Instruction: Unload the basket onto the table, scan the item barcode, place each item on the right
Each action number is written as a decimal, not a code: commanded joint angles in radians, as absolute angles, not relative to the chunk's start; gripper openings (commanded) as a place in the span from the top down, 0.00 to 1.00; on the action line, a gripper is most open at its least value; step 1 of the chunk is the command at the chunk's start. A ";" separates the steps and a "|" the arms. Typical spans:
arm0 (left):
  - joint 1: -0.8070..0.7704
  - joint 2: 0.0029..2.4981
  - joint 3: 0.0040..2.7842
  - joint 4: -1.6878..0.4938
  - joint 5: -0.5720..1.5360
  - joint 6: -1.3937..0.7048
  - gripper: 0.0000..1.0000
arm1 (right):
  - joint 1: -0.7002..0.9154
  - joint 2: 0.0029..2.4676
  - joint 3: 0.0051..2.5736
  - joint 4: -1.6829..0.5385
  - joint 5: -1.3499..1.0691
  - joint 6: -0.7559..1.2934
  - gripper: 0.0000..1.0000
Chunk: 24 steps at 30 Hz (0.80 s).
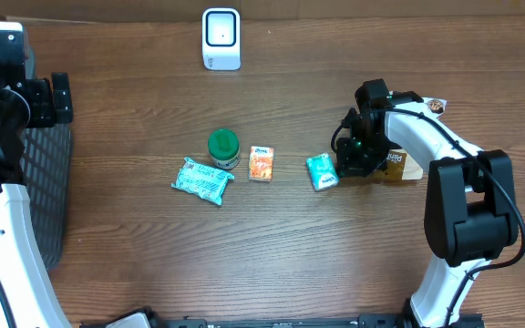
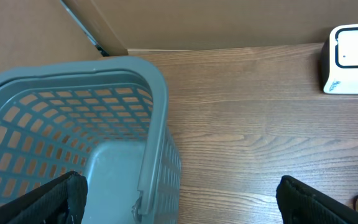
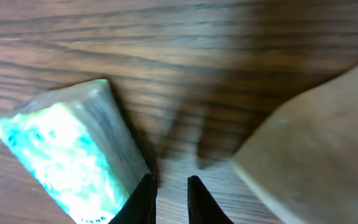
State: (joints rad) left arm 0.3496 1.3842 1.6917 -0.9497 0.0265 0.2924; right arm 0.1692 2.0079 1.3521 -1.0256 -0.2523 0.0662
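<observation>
Several small items lie in a row mid-table: a teal packet [image 1: 202, 179], a green-lidded jar [image 1: 223, 148], an orange box [image 1: 261, 163] and a small teal pack [image 1: 321, 170]. The white scanner [image 1: 221, 38] stands at the far edge. My right gripper [image 1: 352, 164] is low over the table between the teal pack [image 3: 67, 155] and a tan box [image 3: 316, 149]. Its fingers [image 3: 169, 186] are nearly together with only bare wood in the slit. My left gripper [image 1: 48, 100] hangs wide open over the basket rim [image 2: 179, 199], holding nothing. No barcode is visible.
A grey slatted basket [image 1: 48, 191] stands at the left edge and fills the left of the left wrist view [image 2: 104, 143]. The scanner [image 2: 351, 59] shows at that view's right edge. The tan box [image 1: 399, 166] lies right of the right gripper. A cardboard wall backs the table.
</observation>
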 commanded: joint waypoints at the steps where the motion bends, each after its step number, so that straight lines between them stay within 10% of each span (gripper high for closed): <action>1: 0.353 1.386 1.713 -0.946 0.035 0.311 0.01 | 0.163 2.005 1.390 -1.053 -0.327 0.044 0.80; 9: 0.353 1.386 1.713 -0.947 0.035 0.311 0.00 | 0.135 1.918 1.486 -1.156 -0.411 0.043 0.62; 24: 0.353 1.386 1.713 -0.946 0.034 0.311 0.00 | 0.159 1.925 1.213 -0.949 -0.485 0.079 0.66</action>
State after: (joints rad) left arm 0.3496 1.3842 1.6917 -0.9501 0.0269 0.2924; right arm 0.1577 1.9419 1.2541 -0.9859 -0.4492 0.0616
